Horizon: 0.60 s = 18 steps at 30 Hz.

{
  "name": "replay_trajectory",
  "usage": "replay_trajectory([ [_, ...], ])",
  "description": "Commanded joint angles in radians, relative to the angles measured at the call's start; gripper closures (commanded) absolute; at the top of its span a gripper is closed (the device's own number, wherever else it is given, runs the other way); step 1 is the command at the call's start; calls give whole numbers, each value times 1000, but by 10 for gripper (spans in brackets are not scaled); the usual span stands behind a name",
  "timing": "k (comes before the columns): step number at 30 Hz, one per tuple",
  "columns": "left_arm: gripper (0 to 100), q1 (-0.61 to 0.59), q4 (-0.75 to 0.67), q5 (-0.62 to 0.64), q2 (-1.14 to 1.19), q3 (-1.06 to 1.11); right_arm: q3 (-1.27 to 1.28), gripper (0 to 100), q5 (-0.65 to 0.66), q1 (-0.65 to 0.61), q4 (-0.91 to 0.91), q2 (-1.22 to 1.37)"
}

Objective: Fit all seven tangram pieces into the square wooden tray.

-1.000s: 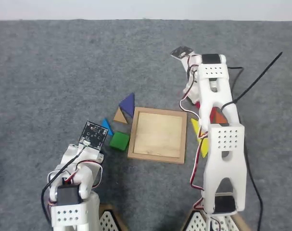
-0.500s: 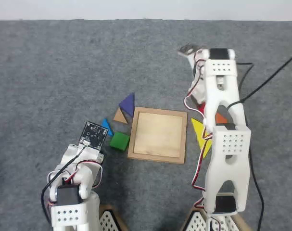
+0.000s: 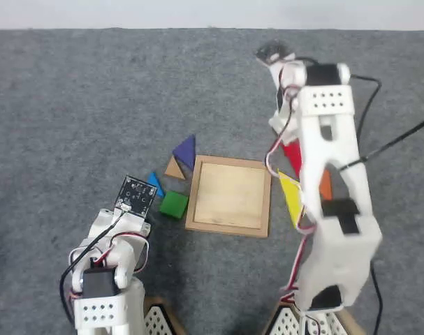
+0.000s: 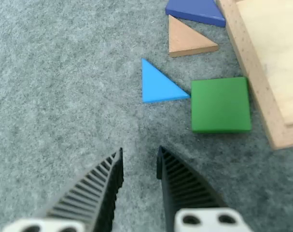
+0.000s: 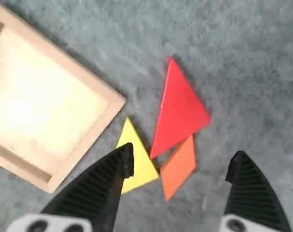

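Wooden tray [image 3: 227, 227] — tangram pieces [image 3: 174, 204] outside

- Grey carpeted table [image 3: 93, 105] carries everything.
- Square wooden tray [image 3: 192, 199] lies flat, off to one side of the left fingers [image 4: 105, 188] and of the right fingers [image 5: 100, 188].
- Green square [image 4: 219, 105] lies just ahead of the left fingers, beside the tray's rim. The light blue triangle [image 4: 156, 87] touches its corner, with the tan triangle [image 4: 187, 41] and dark blue triangle [image 4: 194, 9] farther ahead.
- Yellow triangle [image 5: 136, 159] lies by the tray-side right finger. The orange parallelogram [image 5: 179, 165] lies between the right fingers, with the red triangle [image 5: 177, 113] just beyond it.
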Motion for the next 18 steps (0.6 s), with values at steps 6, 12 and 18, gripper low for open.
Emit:
replay_trajectory([
  [6, 892, -5, 9, -9, -20, -7, 560, 688, -3, -1, -522, -186],
  [12, 892, -5, 9, -9, -20, -7, 381, 686, 35, 5, -501, 93],
  [18, 892, -5, 9, -9, -20, -7, 258, 599, 8, 50, -476, 223],
])
